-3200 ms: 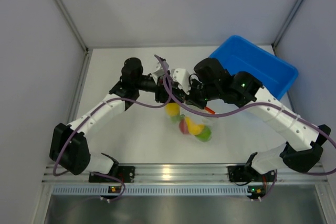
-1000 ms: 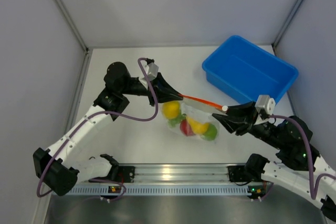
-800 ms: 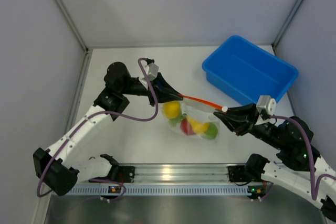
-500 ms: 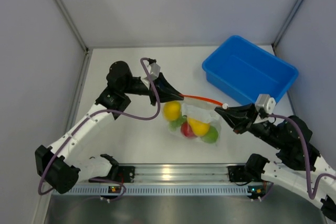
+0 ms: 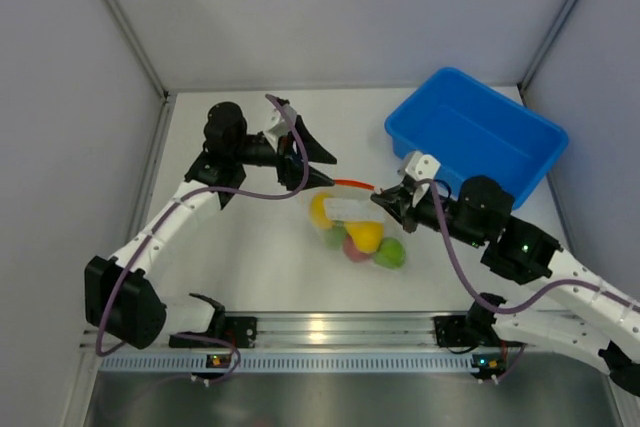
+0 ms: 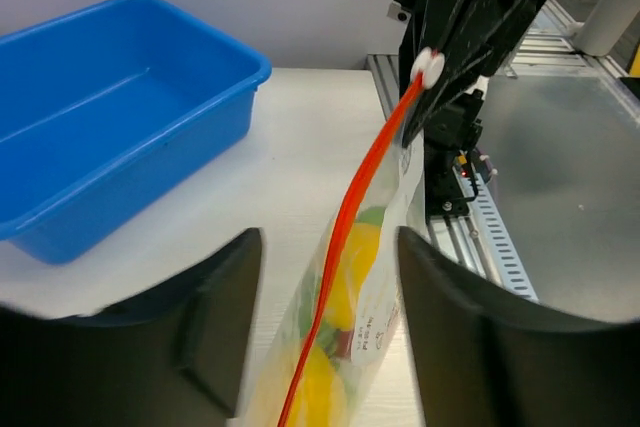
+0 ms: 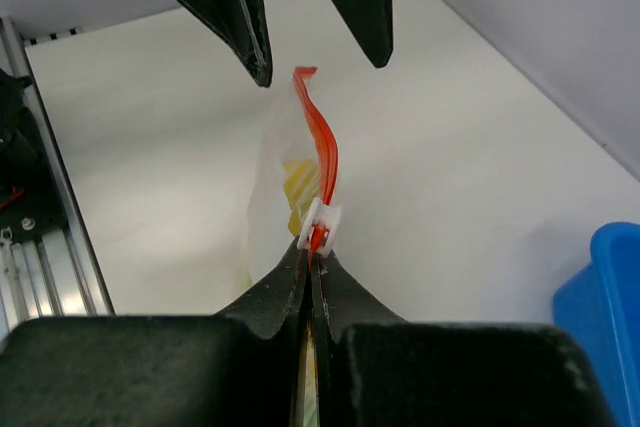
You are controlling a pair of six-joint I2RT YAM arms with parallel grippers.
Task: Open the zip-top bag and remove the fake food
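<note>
Top view: the zip-top bag (image 5: 349, 209) hangs from the right gripper above the white table (image 5: 250, 267) between the two arms, near the blue bin (image 5: 470, 132) but apart from it, with the fake food (image 5: 365, 235) inside: yellow, red and green pieces. The orange-red zip strip (image 5: 352, 184) runs along the bag's far edge. The right gripper (image 5: 380, 200) is pinched on the strip's right end. The left gripper (image 5: 330, 172) stands at the strip's left end with its jaws spread wide, holding nothing. Left wrist view: the strip and the bag's top edge pass through the gap between the two fingers (image 6: 205, 327), touching neither, and rise to a white slider (image 6: 430, 67) at the right gripper's tip. Right wrist view: the fingers are closed tight on the strip just behind the slider; the strip's free end points toward the gap between the left gripper's fingers, clear of both.
</note>
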